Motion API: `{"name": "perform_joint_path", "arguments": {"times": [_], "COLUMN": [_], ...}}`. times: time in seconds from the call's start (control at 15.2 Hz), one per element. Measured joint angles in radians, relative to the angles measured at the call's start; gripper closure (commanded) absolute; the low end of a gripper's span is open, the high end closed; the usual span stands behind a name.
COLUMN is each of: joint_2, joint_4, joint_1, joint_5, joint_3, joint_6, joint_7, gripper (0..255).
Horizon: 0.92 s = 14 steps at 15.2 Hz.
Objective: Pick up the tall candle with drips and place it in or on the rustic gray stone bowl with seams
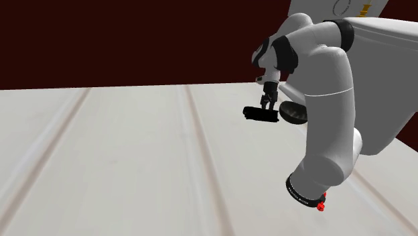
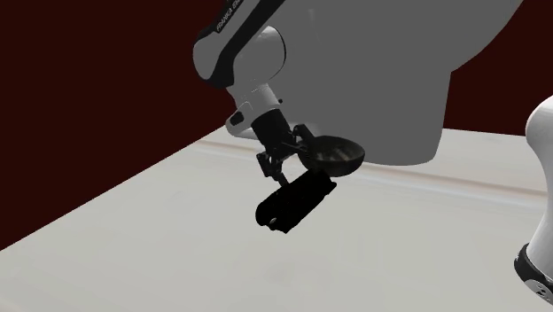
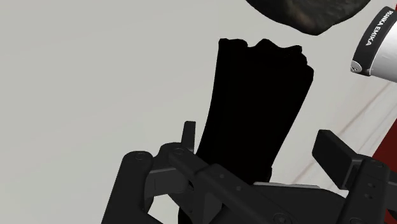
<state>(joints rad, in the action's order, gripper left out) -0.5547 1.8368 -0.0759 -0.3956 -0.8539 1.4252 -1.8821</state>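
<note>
The tall candle (image 1: 260,114) is drawn all black and lies on its side, right under my gripper (image 1: 268,102). In the second exterior view the candle (image 2: 292,202) stretches away below the gripper (image 2: 282,168). The dark grey stone bowl (image 1: 295,112) stands right beside the candle, toward the arm; it is also seen as the bowl (image 2: 337,156) just behind the hand. In the wrist view the gripper (image 3: 261,145) is open. Its fingers (image 3: 335,150) stand on either side of the candle's (image 3: 254,102) near end with a gap on one side, and the bowl (image 3: 312,16) lies beyond its far end.
The white work surface (image 1: 134,154) has long shallow grooves and spreads wide toward the shoulder view's left. A dark red wall (image 1: 134,40) closes the back. The arm's own elbow and base (image 1: 328,154) stand close to the bowl at the shoulder view's right.
</note>
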Motion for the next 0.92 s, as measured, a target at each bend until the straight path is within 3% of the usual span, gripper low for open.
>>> {"name": "perform_joint_path", "arguments": {"times": [0.26,0.66,0.73,0.92], "joint_2": [0.013,0.012,0.012,0.013], "joint_4": [0.066,0.075,0.075,0.075], "joint_1": [0.021,0.023,0.023,0.023], "joint_5": [-0.002,-0.004,-0.004,-0.004], "joint_3": [-0.001,0.0,0.0,0.0], "joint_6": [0.051,0.059,0.059,0.059], "joint_7": [-0.005,-0.006,-0.006,-0.006], "gripper": [0,0,255,255]}}
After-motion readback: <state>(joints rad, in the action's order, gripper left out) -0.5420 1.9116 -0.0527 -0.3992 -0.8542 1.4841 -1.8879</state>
